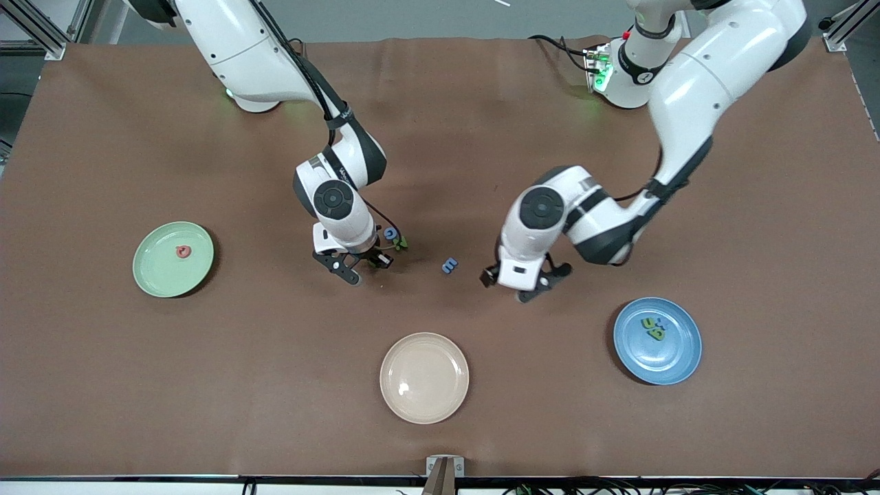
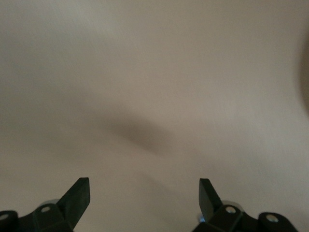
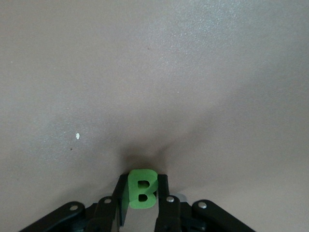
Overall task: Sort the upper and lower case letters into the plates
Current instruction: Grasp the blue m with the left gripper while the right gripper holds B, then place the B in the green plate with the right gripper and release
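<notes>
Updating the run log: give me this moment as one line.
right gripper: shut on green B | left gripper: open, empty, over bare table | blue E: on table between grippers

1. Front view: we look from high across the desk (image 1: 481, 426) toward both arm bases along the top edge; whole surface in frame, all three plates included.
2. Left wrist view: we sit just above the left end effector (image 2: 144, 193), facing down, close on bare desk (image 2: 154, 72).
3. Right wrist view: same mount, right end effector (image 3: 143, 200), very close, green B (image 3: 142, 188) small between the fingers at bottom centre.
4. Overlap: only the front view shows both end effectors; each wrist view covers a small desk patch of it.
</notes>
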You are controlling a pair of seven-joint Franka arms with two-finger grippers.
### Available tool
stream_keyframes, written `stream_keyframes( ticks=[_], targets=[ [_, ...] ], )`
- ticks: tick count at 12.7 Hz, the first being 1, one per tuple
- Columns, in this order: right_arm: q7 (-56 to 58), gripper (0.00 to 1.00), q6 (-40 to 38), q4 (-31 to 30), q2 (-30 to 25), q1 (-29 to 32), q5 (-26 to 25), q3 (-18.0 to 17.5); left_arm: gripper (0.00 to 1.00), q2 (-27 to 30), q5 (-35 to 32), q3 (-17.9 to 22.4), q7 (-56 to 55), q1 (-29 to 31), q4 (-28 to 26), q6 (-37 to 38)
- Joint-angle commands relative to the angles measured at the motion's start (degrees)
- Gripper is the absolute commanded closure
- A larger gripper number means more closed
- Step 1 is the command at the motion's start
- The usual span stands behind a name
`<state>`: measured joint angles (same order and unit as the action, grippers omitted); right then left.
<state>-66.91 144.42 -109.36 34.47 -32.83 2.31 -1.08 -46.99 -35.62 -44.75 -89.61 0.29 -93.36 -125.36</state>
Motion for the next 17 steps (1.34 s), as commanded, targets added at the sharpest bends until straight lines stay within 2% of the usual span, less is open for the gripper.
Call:
stream_keyframes(
  ticks=[1, 2, 4, 7, 9, 12, 14, 15, 17],
  targets=[
    [-0.15, 0.9, 0.35, 0.99, 0.86, -0.39, -0.55, -0.06, 0.02, -4.93, 1.6, 5.79, -6.51, -11.15, 9.3, 0.47],
    [0.55, 0.9, -0.09, 0.81, 0.16, -0.31, -1.07, -0.06, 0.02, -6.26, 1.69, 8.6, -8.28, -15.63, 12.21, 0.47],
    [3.79, 0.9, -5.68, -0.06, -4.04, 0.13, -1.34, -0.06, 0.04, -8.19, 4.05, 10.47, -8.65, -19.18, 15.48, 0.38],
    [11.87, 0.91, -15.9, -1.9, -11.16, 2.93, -1.34, -0.06, 0.07, -8.64, 4.41, 10.65, -9.0, -19.72, 15.05, 0.29],
    [20.9, 0.91, -16.45, -8.21, -17.83, 6.09, -1.34, -0.06, 0.08, -9.52, 4.42, 10.65, -9.79, -19.8, 15.05, 0.29],
    [43.1, 0.91, -16.45, -16.83, -25.84, 17.75, -1.17, -0.15, 0.12, -10.14, 4.42, 10.65, -10.23, -20.16, 15.49, 0.29],
    [58.75, 0.91, -16.53, -18.08, -26.22, 26.98, -1.16, -0.15, 0.19, -10.66, 4.42, 10.65, -10.14, -20.16, 15.4, 0.29],
    [67.27, 0.91, -16.01, -18.08, -25.69, 31.81, -1.08, -0.15, 0.25, -10.75, 4.42, 10.74, -10.05, -20.07, 15.4, 0.29],
    [79.61, 0.91, -14.44, -18.0, -24.2, 38.52, -0.9, -0.15, 0.34, -10.75, 4.42, 10.65, -9.97, -19.89, 15.4, 0.29]
  ],
)
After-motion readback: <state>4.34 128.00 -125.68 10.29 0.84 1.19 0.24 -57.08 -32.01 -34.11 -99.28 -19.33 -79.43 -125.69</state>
